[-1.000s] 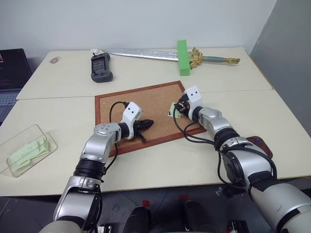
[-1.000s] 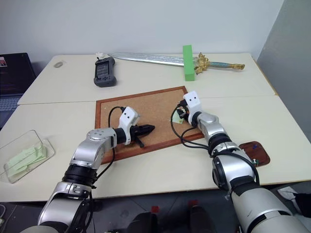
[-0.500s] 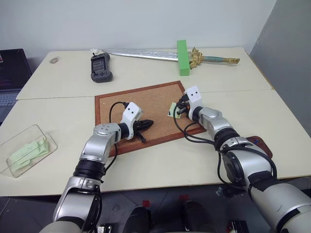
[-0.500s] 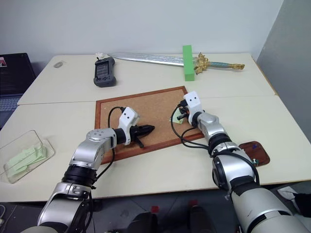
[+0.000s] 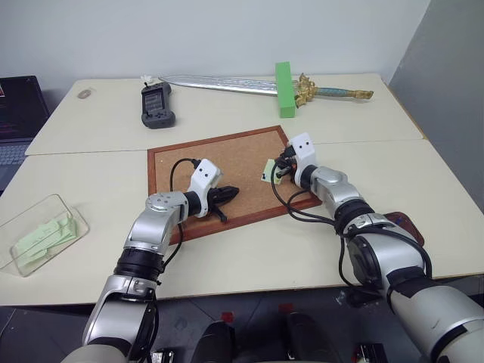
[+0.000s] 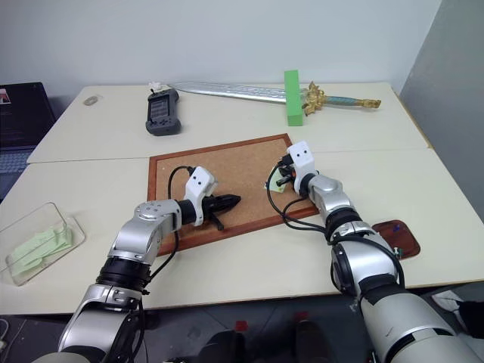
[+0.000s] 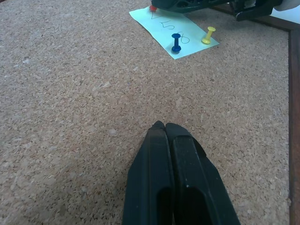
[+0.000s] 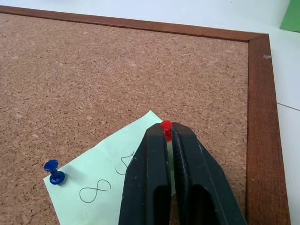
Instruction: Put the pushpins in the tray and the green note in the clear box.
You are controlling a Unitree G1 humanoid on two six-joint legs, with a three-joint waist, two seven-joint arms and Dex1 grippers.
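Right gripper [image 8: 167, 133] clamped on red pushpin [image 8: 166, 124], pinning green note [image 8: 101, 176] to corkboard [image 5: 189, 162]. Left gripper [image 7: 164, 126] closed, empty, idle over cork. Next: pull pin straight out, carry to tray [image 6: 401, 240] at near right. Blue pin [image 8: 53, 169] and yellow pin [image 7: 208, 35] remain. Tray partly hidden by arm.

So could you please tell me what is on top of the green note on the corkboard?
On the green note: blue pushpin, yellow pushpin, red pushpin pinched in the right claw, and pen marks. The claw covers one part.

Green note [image 8: 110, 176] partly under right fingers [image 8: 151, 178]
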